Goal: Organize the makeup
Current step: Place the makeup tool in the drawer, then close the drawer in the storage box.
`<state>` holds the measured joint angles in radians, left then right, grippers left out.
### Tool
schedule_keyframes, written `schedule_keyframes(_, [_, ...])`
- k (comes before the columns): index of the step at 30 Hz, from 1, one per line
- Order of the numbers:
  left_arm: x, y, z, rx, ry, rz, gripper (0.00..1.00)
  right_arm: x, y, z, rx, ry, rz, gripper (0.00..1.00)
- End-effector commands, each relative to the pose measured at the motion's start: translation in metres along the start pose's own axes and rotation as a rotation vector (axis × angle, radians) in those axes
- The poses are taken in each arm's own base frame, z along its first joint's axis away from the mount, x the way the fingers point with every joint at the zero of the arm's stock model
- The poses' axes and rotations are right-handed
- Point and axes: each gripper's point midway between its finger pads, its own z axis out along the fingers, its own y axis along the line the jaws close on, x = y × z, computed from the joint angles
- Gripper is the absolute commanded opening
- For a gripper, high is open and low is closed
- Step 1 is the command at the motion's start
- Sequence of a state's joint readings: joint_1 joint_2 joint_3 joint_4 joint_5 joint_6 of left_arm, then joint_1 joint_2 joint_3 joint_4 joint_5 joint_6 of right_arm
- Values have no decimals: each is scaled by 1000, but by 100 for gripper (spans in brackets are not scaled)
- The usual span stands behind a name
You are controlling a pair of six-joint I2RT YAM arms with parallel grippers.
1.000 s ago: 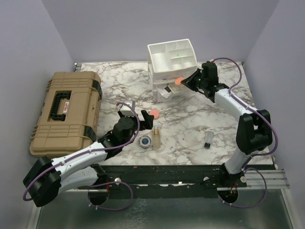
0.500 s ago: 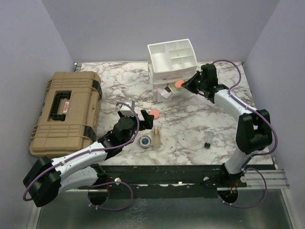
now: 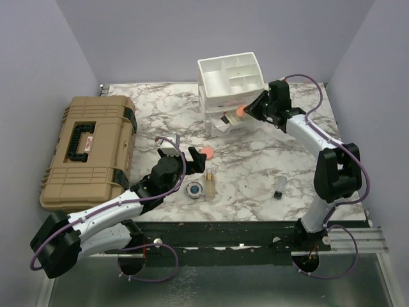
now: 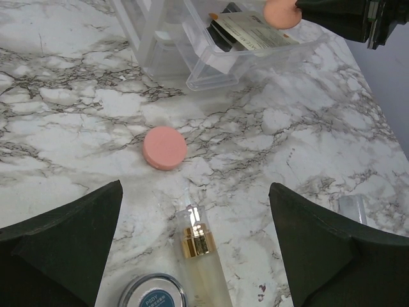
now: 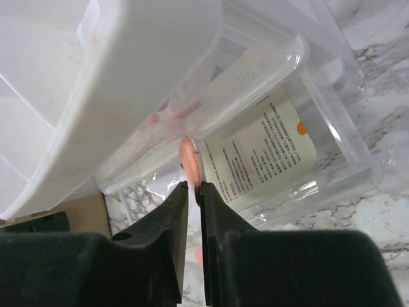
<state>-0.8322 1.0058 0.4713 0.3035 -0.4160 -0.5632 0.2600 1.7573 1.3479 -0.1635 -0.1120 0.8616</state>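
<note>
Puff [image 5: 186, 157] sits edge-on in the right gripper's [image 5: 192, 192] near-closed jaws over the open drawer [image 5: 281, 153], seemingly pinched for a drop inside. The left gripper [image 4: 195, 192], spread wide and empty, hovers above a second puff [image 4: 165, 147] and bottle [image 4: 201, 262] on the table [image 4: 64, 96].

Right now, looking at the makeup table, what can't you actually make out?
Blue compact: left wrist view, bottom edge cuts it off.
Small vial: left wrist view, partly behind a finger of the left hand.
Held pink puff: right wrist view, edge-on, near edge hidden between fingers of the right hand.
Sachet print: right wrist view, too small to read.
Drawer back: top view, hidden under the white organizer.
</note>
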Motion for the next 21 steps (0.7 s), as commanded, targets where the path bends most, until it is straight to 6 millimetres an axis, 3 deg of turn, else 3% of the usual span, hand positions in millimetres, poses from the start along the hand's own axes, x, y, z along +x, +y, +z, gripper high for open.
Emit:
schedule_keyframes(1, [-17,-6,1,1,-30,8,99,-9,-2,6,32,-19,-17,31])
schedule_keyframes(8, [-25,-14,12,-1,-21,62,99,-25,3,-11,38,-84,-40,35])
schedule_keyframes(16, [-60,-23,39,12,-26,87,99,-27,0,-27,39,-113,-37,36])
schedule_keyframes(21, [-83,-27,66,43,-14,76,99,-17,3,-36,-14,-76,-69,36])
